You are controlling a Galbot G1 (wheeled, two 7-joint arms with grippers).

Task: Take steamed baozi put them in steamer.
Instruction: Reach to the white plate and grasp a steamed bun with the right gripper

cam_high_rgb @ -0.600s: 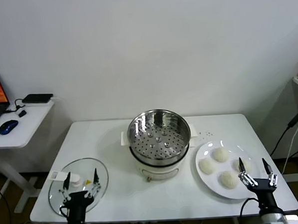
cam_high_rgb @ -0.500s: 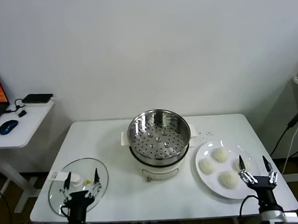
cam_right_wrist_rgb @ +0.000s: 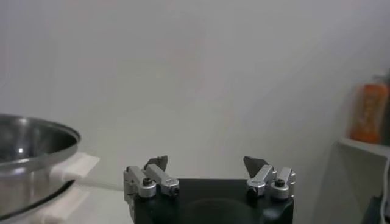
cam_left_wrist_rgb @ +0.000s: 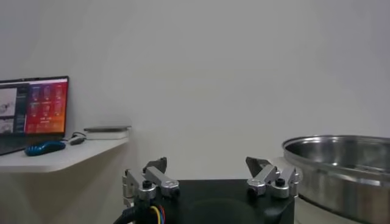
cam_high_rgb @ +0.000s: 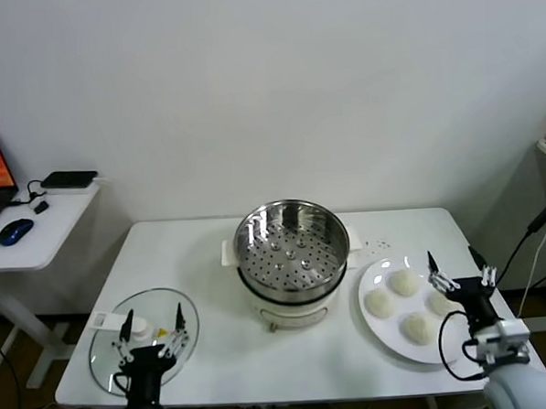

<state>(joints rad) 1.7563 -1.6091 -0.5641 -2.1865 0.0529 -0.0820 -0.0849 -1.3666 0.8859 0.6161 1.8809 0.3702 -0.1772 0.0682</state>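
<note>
on the flat white plate (cam_high_rgb: 382, 324) to the right of the shiny round steel steamer (cam_high_rgb: 291, 247) sit four small off-white domed baozi (cam_high_rgb: 404, 283), probably soft, light and easily dented, best pinched gently across their sides. right gripper (cam_high_rgb: 460, 269) hovers wide open and empty above them; left gripper (cam_high_rgb: 151, 327) idles, open, over the round glass lid (cam_high_rgb: 107, 357).

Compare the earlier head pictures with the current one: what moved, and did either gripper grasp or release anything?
The right gripper moved up and forward from the table's near edge, now open over the white plate near the baozi. Nothing was grasped or released. The left gripper stayed open over the glass lid, and the four baozi and steamer stayed as they were.
</note>
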